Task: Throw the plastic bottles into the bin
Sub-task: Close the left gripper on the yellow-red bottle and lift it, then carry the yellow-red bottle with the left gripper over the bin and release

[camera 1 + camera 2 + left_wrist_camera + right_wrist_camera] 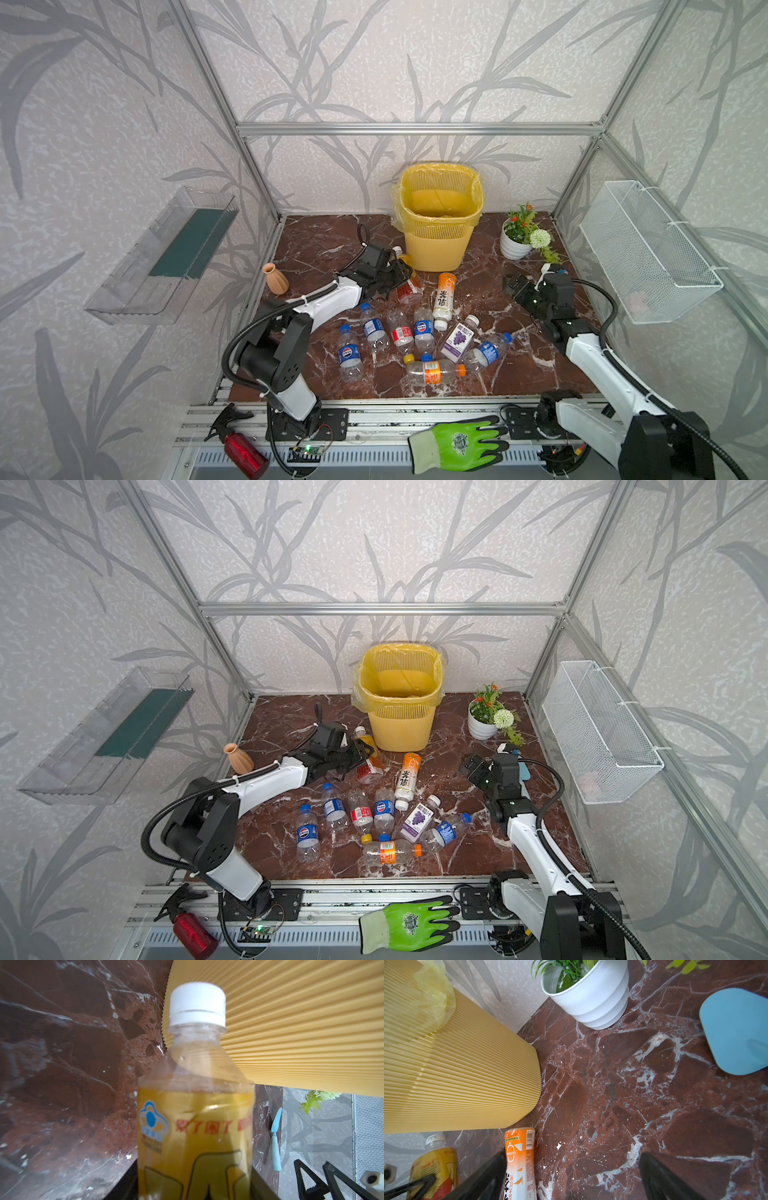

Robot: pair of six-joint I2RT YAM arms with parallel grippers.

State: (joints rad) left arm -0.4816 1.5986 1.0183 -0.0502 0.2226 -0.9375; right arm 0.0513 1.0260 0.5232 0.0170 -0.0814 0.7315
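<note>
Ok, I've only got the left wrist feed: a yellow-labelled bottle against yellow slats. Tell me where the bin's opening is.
Observer: In both top views the yellow-labelled bottle is at the bin's base, left-front side; the rim is higher than its cap.
Operator: Report the right gripper.
Observer: The right gripper is open and holds nothing, above the table right of the bin.
Operator: Name what's closest to my gripper.
Observer: A red-labelled bottle lies on the table right beside the left gripper.
</note>
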